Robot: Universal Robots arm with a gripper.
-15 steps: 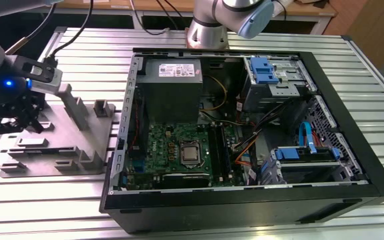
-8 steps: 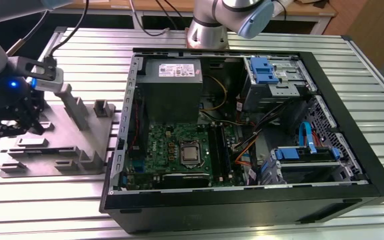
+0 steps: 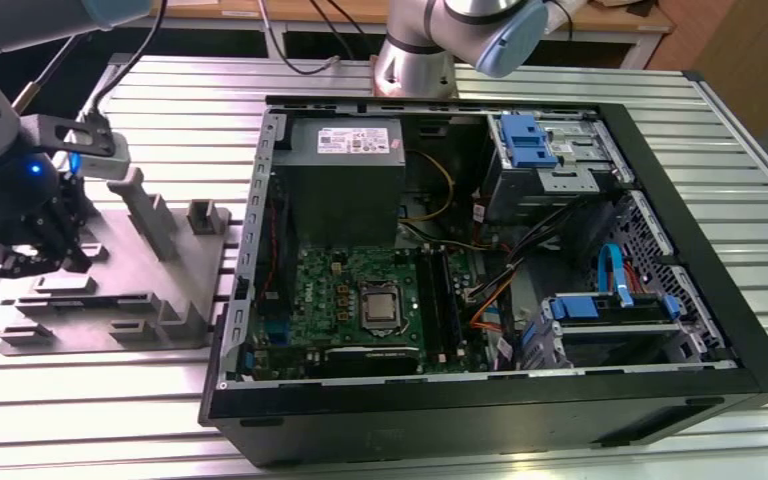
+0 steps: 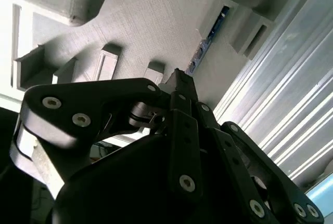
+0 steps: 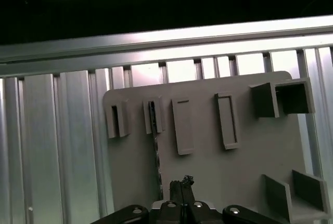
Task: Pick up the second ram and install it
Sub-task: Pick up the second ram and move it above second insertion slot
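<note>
The grey plastic tray (image 5: 250, 151) lies on the ribbed aluminium table (image 3: 117, 400), on the exterior view's left of the open computer case (image 3: 704, 250). The tray carries several raised blocks and slotted holders. One of these holders keeps the second ram (image 5: 156, 151). It is a thin dark stick standing on its long edge, with one end tucked into a narrow slotted block. In the second wrist view the stick (image 4: 209, 33) shows blue and dark between two blocks of the tray (image 4: 145, 21).

The case lies on its side with the panel off. Inside it are a green motherboard (image 3: 344, 300) with the CPU socket (image 3: 381, 305) near its middle, a grey power supply (image 3: 344, 145), and drive cages with blue latches (image 3: 534, 140).

The gripper (image 5: 182, 183) hangs over the tray (image 3: 157, 300) at the exterior view's left end (image 3: 11, 262). Its fingers are pressed together to a single tip (image 4: 179, 78) with nothing between them. That tip sits just beside the ram, apart from it. It does not touch the tray surface.
</note>
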